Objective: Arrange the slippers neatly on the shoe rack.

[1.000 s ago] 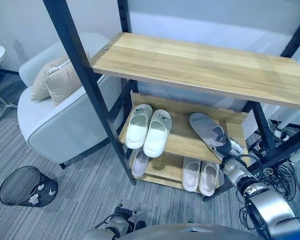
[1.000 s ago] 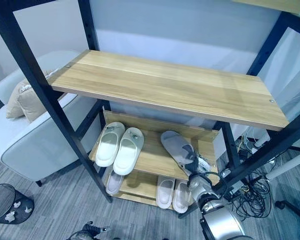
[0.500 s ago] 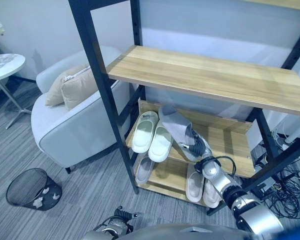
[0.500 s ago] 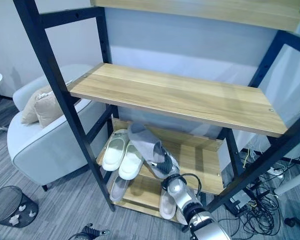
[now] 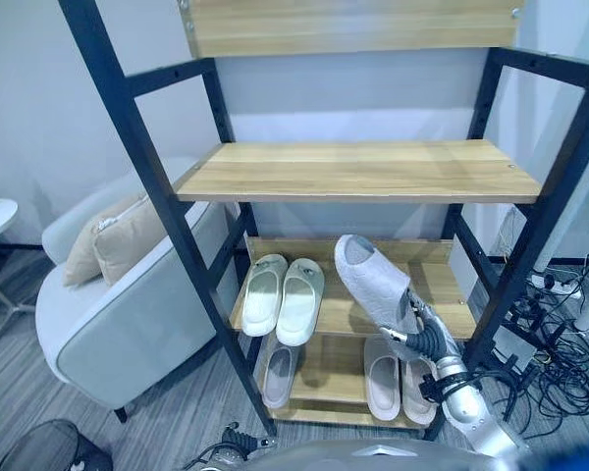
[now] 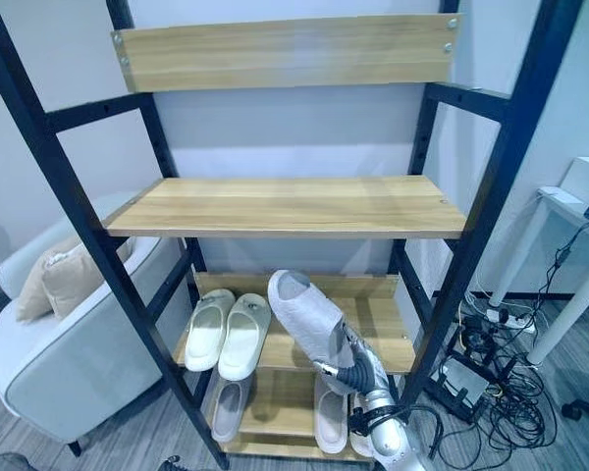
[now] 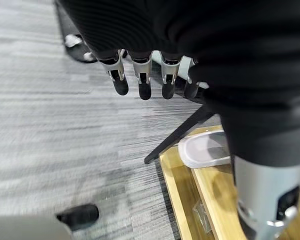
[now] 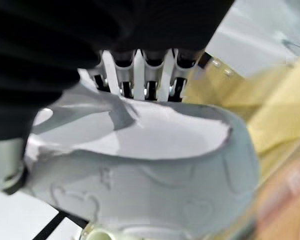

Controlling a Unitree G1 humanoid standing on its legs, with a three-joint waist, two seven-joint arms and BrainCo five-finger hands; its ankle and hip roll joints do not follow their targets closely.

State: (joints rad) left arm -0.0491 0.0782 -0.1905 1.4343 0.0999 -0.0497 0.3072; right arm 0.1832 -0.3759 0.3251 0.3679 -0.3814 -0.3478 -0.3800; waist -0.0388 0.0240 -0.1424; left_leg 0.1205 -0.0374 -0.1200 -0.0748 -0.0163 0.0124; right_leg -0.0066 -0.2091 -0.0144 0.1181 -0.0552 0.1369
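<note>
My right hand [image 5: 424, 340] is shut on a grey slipper [image 5: 371, 278] and holds it tilted, toe up, in front of the shoe rack's lower shelf [image 5: 442, 316]. In the right wrist view its fingers [image 8: 147, 75] lie along the grey slipper [image 8: 155, 160]. A white pair of slippers [image 5: 282, 297] lies side by side on the left of that shelf. On the bottom shelf there is a single pale slipper [image 5: 278, 368] at the left and a pale pair [image 5: 398, 378] at the right. My left hand [image 7: 142, 75] hangs open over the carpet, low by the rack's foot.
A pale armchair [image 5: 98, 324] with a beige cushion [image 5: 118, 245] stands close to the rack's left post [image 5: 167, 226]. A black mesh bin [image 5: 39, 453] sits on the carpet at the lower left. Cables and a power strip [image 5: 560, 324] lie right of the rack.
The camera has tilted up. My right hand has lifted the grey slipper off the right of the lower shelf, swung it left, and now holds it toe up mid-shelf.
</note>
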